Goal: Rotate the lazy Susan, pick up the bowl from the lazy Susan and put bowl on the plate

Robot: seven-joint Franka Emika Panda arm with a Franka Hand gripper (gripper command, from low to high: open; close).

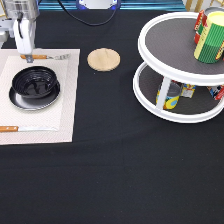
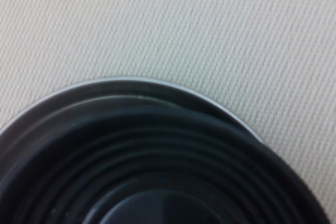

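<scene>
Exterior view, bowl: we found the bowl [image 1: 36,82] sitting on the plate [image 1: 20,102], whose silver rim showed around its lower edge; both rested on a pale placemat [image 1: 65,107] at the exterior view's left.
Exterior view, hand: the hand [image 1: 28,56] stood just above the bowl's far rim, near the top left corner, touching neither bowl nor plate as far as we could see. We could not tell whether its fingers were apart or together (the tips merged into one small shape).
Exterior view, lazy Susan: the lazy Susan [image 1: 172,37] stood at the right, well apart from the plate, with a striped can [image 1: 210,37] on its upper tier and a can and small boxes [image 1: 169,95] on the lower one.
Exterior view, surface: the black surface [image 1: 125,170] also carried a round tan coaster [image 1: 103,59] between placemat and turntable. A fork [image 1: 47,57] lay on the mat above the plate, and a knife [image 1: 22,129] below it.
Wrist view, bowl: we saw the ribbed black bowl [image 2: 150,165] close up, a thin silver edge of the plate [image 2: 225,107] beside it, and the woven placemat [image 2: 225,45] beyond.
</scene>
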